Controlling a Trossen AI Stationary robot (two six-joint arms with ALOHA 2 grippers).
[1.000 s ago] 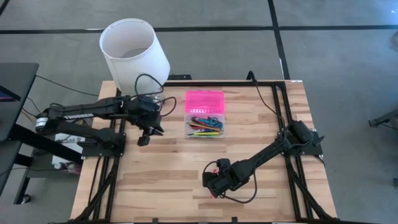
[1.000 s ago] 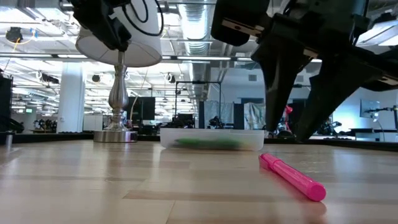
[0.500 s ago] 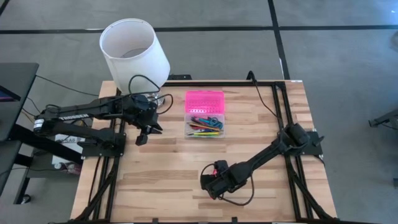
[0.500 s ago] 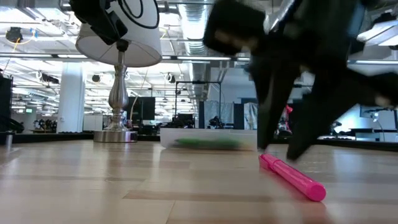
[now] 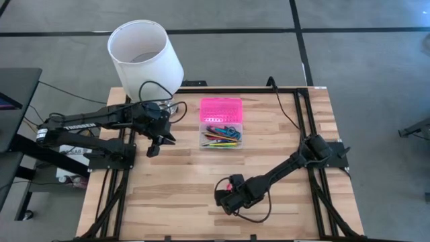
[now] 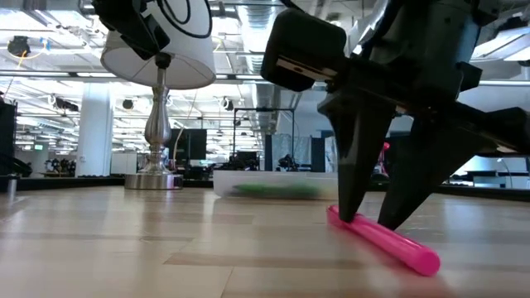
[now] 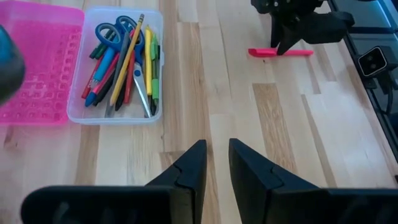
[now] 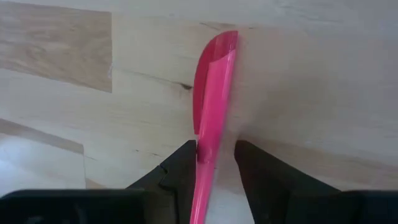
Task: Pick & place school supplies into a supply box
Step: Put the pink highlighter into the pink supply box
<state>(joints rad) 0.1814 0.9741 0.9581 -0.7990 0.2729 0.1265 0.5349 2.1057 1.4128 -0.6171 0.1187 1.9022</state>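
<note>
Low view: right end effector [image 6: 368, 222] straddles the pink marker [image 6: 385, 242], fingers released; lamp [image 6: 159, 91] behind, left end effector [image 5: 155, 146] nearly clenched.

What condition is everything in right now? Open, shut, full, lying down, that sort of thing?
Pencil box: open, pink lid folded flat beside it, holding scissors, pens and pencils.
Pink marker: lying flat on the table, outside the box.
Right hand: open, lowered over the marker, one finger on each side.
Left hand: empty, fingers a little apart, raised near the box.
Lamp: standing upright at the table's far corner.
</note>
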